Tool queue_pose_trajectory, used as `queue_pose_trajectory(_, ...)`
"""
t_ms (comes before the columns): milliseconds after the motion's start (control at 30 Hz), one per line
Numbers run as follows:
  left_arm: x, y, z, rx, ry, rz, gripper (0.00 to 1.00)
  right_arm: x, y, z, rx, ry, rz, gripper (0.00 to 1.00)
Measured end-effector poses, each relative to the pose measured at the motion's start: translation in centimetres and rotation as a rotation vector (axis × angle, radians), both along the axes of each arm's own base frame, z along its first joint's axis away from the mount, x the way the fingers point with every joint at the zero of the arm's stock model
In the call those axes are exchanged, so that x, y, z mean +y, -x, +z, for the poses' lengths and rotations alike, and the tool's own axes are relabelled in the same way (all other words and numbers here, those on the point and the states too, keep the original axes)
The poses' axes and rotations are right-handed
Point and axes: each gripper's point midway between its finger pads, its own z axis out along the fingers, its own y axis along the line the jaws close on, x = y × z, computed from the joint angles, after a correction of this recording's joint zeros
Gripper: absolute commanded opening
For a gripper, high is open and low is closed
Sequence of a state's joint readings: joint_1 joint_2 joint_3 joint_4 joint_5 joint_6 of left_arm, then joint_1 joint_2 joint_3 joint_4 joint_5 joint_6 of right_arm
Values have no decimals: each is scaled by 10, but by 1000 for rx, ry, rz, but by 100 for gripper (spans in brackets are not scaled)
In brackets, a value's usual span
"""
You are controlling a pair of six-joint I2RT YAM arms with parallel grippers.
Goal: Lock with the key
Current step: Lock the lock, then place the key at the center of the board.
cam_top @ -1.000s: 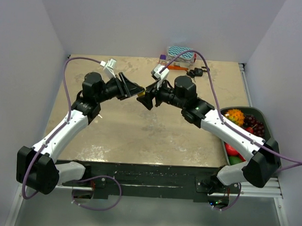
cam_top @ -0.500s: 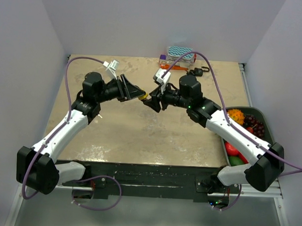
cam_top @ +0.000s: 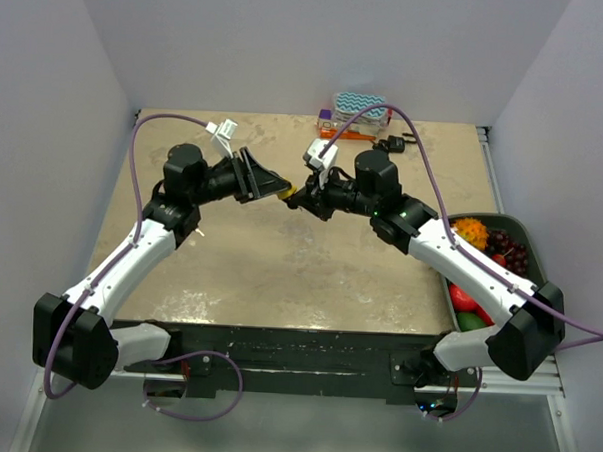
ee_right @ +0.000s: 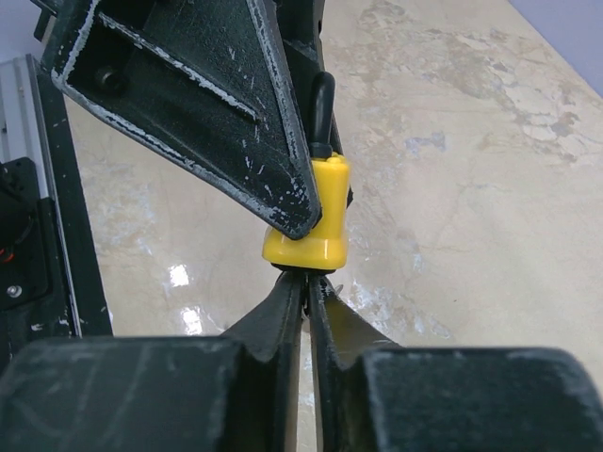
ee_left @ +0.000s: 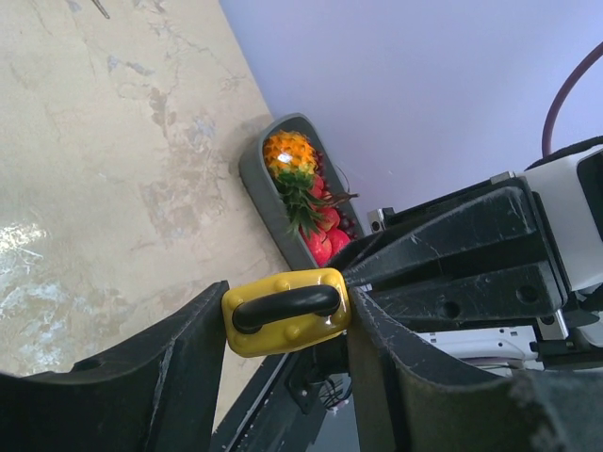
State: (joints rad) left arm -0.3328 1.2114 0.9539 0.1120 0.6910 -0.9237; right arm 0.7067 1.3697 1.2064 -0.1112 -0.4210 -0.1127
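Note:
A yellow padlock (cam_top: 286,193) with a black shackle hangs above the middle of the table, and my left gripper (cam_top: 280,190) is shut on its two sides. In the left wrist view the padlock (ee_left: 287,311) fills the gap between the fingers of the left gripper (ee_left: 287,309). My right gripper (cam_top: 301,198) meets it from the right. In the right wrist view the right gripper (ee_right: 306,279) is pinched shut on the key right under the padlock (ee_right: 309,218). The fingers hide nearly all of the key; only a metal glint (ee_right: 335,288) shows.
A dark tray (cam_top: 528,254) of toy fruit sits at the table's right edge and also shows in the left wrist view as the tray (ee_left: 252,171). At the back stand a patterned box (cam_top: 359,101), an orange item (cam_top: 351,135) and a second small padlock (cam_top: 393,144).
My right gripper has moved left up to the padlock's underside and its jaws have gone from wide open to pinched together. The left arm and padlock have stayed put.

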Motion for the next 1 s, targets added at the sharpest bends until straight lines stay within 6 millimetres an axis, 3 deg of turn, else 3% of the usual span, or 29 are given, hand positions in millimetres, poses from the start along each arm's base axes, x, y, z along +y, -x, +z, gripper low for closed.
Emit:
queue_pose_trajectory(367,12,-9,3,8,10,29,0,0,-2,2,-22,-5,-5,0)
queue_pose_trajectory(567,52,-55,24,-45,12,199,0,-8,7,-17,19,20,-8,0)
queue_pose_trajectory(700,71,-69,27,-69,-19,262,0,-8,9,-22,57,5,-20,0)
queue_pose_trajectory(900,107,-74,8,-72,-170,337,0,12,0,-43,174,-65,-51,0)
queue_pose_trajectory(1000,136,-69,-13,-24,-251,360,0,37,-11,-82,260,-65,-54,0)
